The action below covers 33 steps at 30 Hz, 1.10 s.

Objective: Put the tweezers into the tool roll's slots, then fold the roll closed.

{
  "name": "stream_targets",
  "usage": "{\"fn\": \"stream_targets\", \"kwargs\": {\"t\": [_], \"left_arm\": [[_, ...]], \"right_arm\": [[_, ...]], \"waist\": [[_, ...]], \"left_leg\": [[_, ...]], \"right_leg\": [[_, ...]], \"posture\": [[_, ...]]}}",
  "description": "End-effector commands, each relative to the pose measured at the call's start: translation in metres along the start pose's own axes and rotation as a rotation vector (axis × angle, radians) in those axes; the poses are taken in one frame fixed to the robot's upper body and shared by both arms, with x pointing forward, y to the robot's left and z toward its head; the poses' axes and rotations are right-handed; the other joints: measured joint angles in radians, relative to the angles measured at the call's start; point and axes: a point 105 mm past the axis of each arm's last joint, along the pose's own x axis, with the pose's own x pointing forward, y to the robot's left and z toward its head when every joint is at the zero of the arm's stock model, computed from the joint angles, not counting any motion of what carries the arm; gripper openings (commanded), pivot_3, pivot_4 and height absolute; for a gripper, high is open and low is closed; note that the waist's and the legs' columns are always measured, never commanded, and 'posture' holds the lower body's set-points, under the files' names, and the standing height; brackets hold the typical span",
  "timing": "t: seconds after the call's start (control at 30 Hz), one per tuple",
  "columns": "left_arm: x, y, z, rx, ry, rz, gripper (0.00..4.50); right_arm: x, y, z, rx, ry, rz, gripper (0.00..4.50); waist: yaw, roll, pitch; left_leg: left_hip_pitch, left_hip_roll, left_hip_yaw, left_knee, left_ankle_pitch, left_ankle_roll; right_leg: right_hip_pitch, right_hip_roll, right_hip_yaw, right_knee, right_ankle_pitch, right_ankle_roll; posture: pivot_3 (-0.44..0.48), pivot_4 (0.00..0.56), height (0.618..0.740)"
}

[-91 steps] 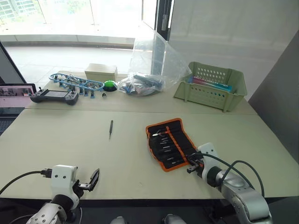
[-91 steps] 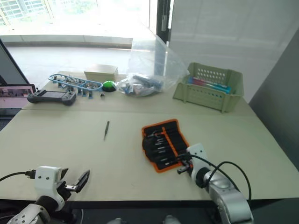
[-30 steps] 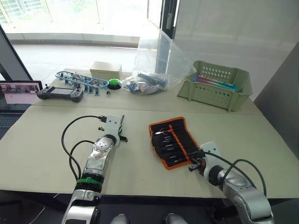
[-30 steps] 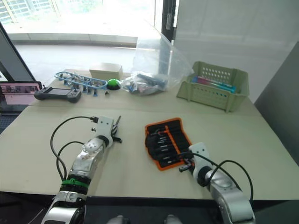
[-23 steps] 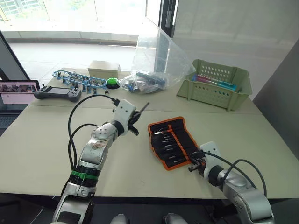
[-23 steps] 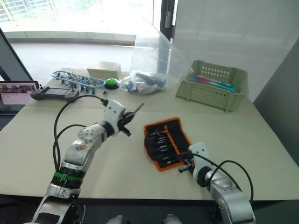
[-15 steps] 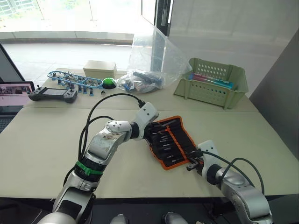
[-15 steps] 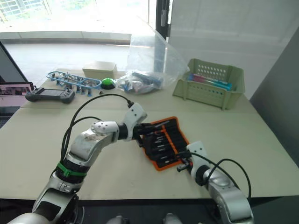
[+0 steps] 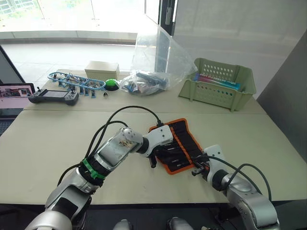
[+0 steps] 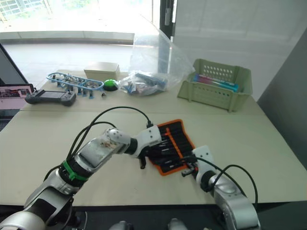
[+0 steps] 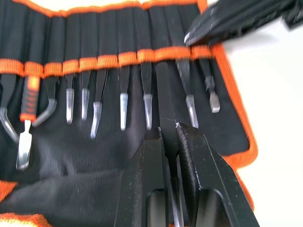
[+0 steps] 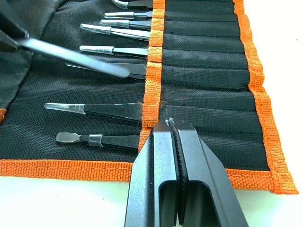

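The tool roll (image 9: 186, 133), black with orange edging, lies open on the table. Its slots (image 11: 109, 61) run along an orange band, and several tweezers (image 11: 123, 92) sit in them with their ends poking out. My left gripper (image 11: 169, 128) hovers over the roll's inner face, shut on one dark tweezers (image 11: 164, 94) whose end reaches the orange band beside the last filled slots. My right gripper (image 12: 173, 124) is shut and rests on the roll at the band's near end, close to the near orange edge (image 12: 142, 169).
A green perforated basket (image 9: 218, 87) stands at the back right. A clear plastic bag (image 9: 158, 60) of parts is behind the roll. A handheld controller (image 9: 53, 97), a blue frame (image 9: 72, 80), a box (image 9: 101, 71) and a green button (image 9: 112, 85) line the back left.
My left arm swung from the table left of the roll to over the roll, carrying the tweezers, then moved toward its near end. The right gripper stayed on the roll.
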Motion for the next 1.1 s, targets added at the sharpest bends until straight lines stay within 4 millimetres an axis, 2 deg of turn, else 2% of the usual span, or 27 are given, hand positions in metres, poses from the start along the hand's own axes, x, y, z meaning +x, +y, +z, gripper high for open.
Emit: {"fn": "stream_targets", "kwargs": {"t": [0.03, 0.23, 0.47, 0.97, 1.1], "left_arm": [[-0.002, 0.002, 0.012, 0.069, -0.004, 0.013, 0.02], [0.008, 0.001, 0.019, 0.098, -0.004, 0.011, 0.02], [0.018, -0.005, 0.015, 0.105, 0.022, -0.015, 0.02], [0.011, -0.005, 0.007, 0.123, 0.071, -0.016, 0.02], [0.017, -0.005, 0.010, 0.126, 0.066, -0.010, 0.02]], "right_arm": [[0.001, -0.004, -0.036, 0.052, 0.140, -0.037, 0.00], [0.000, -0.003, -0.037, 0.059, 0.140, -0.041, 0.00], [-0.001, -0.002, -0.037, 0.064, 0.141, -0.045, 0.00], [-0.003, -0.003, -0.039, 0.068, 0.143, -0.053, 0.00], [-0.003, -0.002, -0.039, 0.069, 0.145, -0.052, 0.00]], "waist": [[0.001, 0.000, 0.000], [0.002, 0.000, 0.000], [0.003, 0.000, 0.000], [0.005, 0.000, 0.000], [0.006, 0.000, 0.000]], "left_leg": [[0.000, 0.000, 0.000, 0.000, 0.000, 0.000], [-0.001, -0.001, 0.003, 0.000, 0.000, 0.000], [-0.001, -0.001, 0.003, 0.000, 0.001, 0.001], [-0.001, -0.001, 0.003, 0.000, 0.001, 0.001], [-0.001, -0.001, 0.003, 0.000, 0.001, 0.002]], "right_leg": [[0.000, 0.000, 0.000, 0.000, 0.000, 0.000], [-0.001, 0.000, 0.000, 0.000, 0.000, 0.000], [-0.001, 0.001, 0.000, 0.001, 0.001, 0.002], [-0.001, 0.002, 0.000, 0.001, 0.003, 0.005], [0.000, 0.002, 0.000, 0.001, 0.003, 0.006]], "posture": [[0.000, 0.150, 0.740], [0.000, 0.150, 0.740], [0.000, 0.150, 0.740], [0.000, 0.150, 0.740], [0.000, 0.150, 0.740]]}}
